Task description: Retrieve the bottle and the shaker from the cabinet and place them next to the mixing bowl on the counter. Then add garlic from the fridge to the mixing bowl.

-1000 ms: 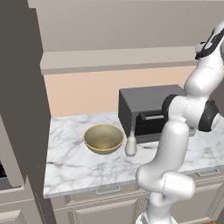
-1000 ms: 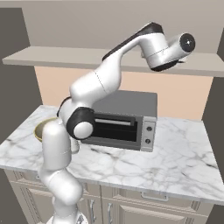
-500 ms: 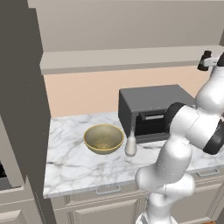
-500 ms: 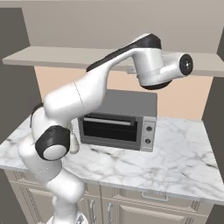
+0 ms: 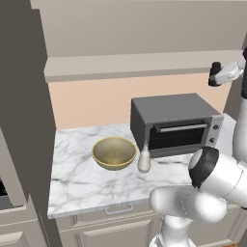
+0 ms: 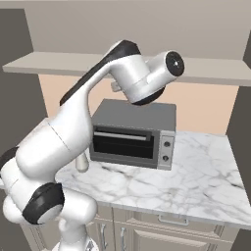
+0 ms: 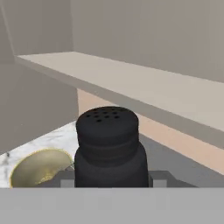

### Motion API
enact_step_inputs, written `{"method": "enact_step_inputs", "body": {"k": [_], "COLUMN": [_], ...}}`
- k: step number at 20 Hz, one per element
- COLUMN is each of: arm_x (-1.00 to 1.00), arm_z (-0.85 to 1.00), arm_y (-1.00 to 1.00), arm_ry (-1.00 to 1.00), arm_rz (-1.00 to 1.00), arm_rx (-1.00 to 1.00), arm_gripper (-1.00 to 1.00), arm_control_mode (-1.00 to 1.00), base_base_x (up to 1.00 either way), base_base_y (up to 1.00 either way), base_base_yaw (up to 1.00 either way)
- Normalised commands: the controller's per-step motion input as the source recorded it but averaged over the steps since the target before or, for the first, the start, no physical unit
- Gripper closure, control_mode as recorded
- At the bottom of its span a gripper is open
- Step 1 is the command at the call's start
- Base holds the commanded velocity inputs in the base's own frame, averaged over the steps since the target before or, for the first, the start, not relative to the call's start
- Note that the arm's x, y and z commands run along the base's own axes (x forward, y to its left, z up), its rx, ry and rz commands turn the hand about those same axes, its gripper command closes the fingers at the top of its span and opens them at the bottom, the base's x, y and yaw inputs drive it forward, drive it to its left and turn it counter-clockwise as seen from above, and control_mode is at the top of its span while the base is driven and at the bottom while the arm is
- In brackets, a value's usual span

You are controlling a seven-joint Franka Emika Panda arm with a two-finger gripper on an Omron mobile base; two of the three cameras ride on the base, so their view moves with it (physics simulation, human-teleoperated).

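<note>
Shaker (image 7: 108, 146) clamped in our gripper (image 5: 215, 76), now swung out clear of the cabinet shelf (image 5: 144, 65) above the toaster oven (image 5: 174, 123), so we judge carrying down beside the bottle (image 5: 144, 159) and mixing bowl (image 5: 114, 153) on the counter (image 5: 91, 181) comes next.

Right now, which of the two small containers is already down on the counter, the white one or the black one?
The whitish pear-shaped bottle: it stands on the counter beside the mixing bowl. The black shaker is up in the air between the jaws of the gripper, near the shelf.
</note>
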Motion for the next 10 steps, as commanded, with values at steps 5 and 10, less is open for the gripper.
{"method": "enact_step_inputs", "body": {"k": [5,10], "arm_x": [-0.41,-0.35], "arm_z": [0.0,0.0], "arm_y": [1.0,1.0], "arm_ry": [0.06,0.0], "arm_rz": [-0.03,-0.14], "arm_rx": [-0.16,-0.11], "arm_gripper": [1.0,1.0], "arm_control_mode": [-1.0,-1.0], "base_base_x": [0.0,0.0], "base_base_y": [0.0,0.0], "base_base_yaw": [0.0,0.0]}}
